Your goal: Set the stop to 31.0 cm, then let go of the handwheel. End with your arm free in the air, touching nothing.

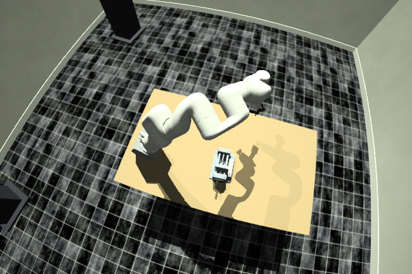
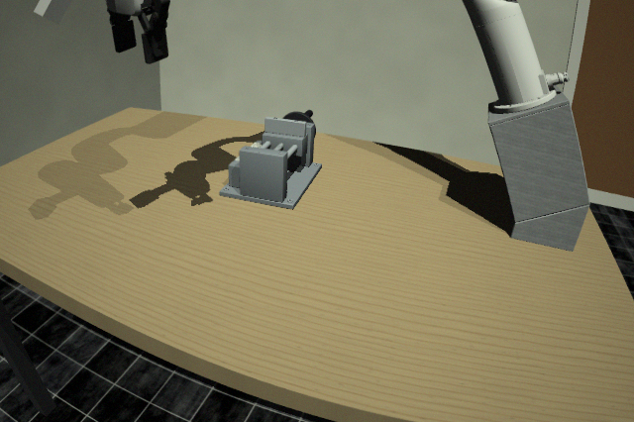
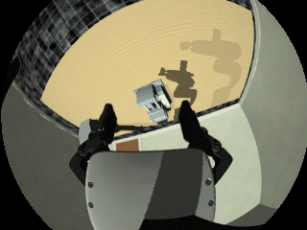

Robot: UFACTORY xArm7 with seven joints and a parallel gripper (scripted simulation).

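The grey stop device (image 1: 224,163) (image 2: 263,175) (image 3: 146,97) stands on the table. In the exterior view its dark handwheel (image 2: 297,114) with a small knob (image 2: 309,113) shows partly behind the rear block. The stop, a grey block (image 2: 282,144) on the rods, sits close to the rear block and away from the front block. A pale strip (image 3: 164,100) runs along one side; its marks cannot be read. My gripper (image 2: 140,51) (image 3: 146,109) is open and empty, high in the air and well away from the handwheel. Its fingers point down in the exterior view.
The wooden table (image 1: 282,197) (image 2: 358,304) also carries the arm's grey pedestal (image 2: 540,166). The arm (image 1: 203,116) reaches over the table's far edge in the top view, casting shadows beside the device. A dark pillar (image 1: 116,5) stands on the floor beyond the table.
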